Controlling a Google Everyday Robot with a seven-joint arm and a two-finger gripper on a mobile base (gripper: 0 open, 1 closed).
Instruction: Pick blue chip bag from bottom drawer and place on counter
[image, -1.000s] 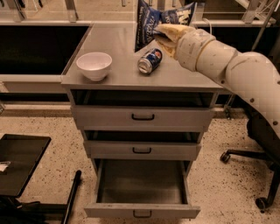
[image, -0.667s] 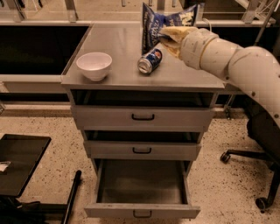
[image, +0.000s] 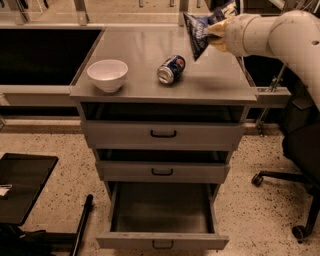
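Gripper (image: 216, 36) clamped on chip bag (image: 199, 31) above back right corner of table (image: 145, 50); looks like placing step, next needs lowering, release.

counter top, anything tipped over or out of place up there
The blue-and-silver soda can lies tipped on its side on the grey metal counter, right of the upright white bowl. The tool, over the back-right corner, grips the crinkled dark-blue chip bag, tilted corner-down.
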